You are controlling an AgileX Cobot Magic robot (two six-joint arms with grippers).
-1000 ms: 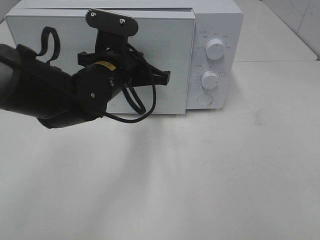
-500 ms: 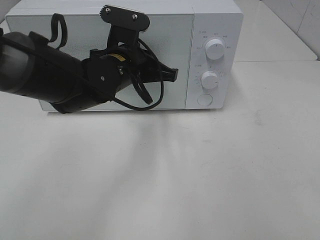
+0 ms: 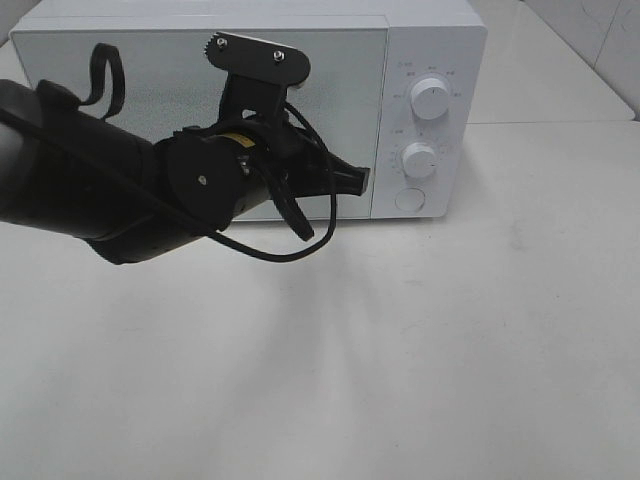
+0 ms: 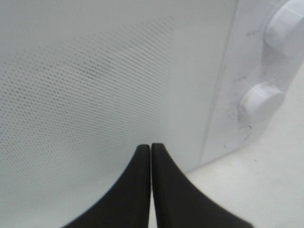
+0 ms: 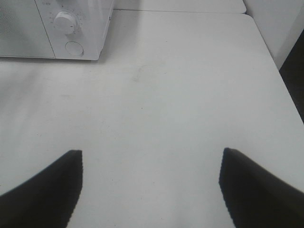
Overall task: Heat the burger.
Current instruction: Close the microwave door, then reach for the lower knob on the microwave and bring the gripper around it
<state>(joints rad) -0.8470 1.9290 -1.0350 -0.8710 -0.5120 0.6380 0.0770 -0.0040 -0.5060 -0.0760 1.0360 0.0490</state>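
Observation:
The burger is hidden; no frame shows it. A white microwave (image 3: 420,40) stands at the back of the table with its door (image 3: 150,90) closed flush. My left gripper (image 3: 358,180) is shut and empty, its tips right at the door's right edge beside the control panel. The left wrist view shows the shut fingertips (image 4: 150,148) against the mesh door (image 4: 85,95). My right gripper (image 5: 149,159) is open and empty over bare table, out of the exterior high view.
The microwave's panel carries two white knobs (image 3: 429,98) (image 3: 419,160) and a round button (image 3: 409,199). The right wrist view shows the lower knob (image 5: 64,21) and the table's right edge (image 5: 278,71). The white table (image 3: 450,350) spreads in front.
The microwave door has swung from slightly ajar to fully closed. My left gripper has moved right along the door toward the control panel.

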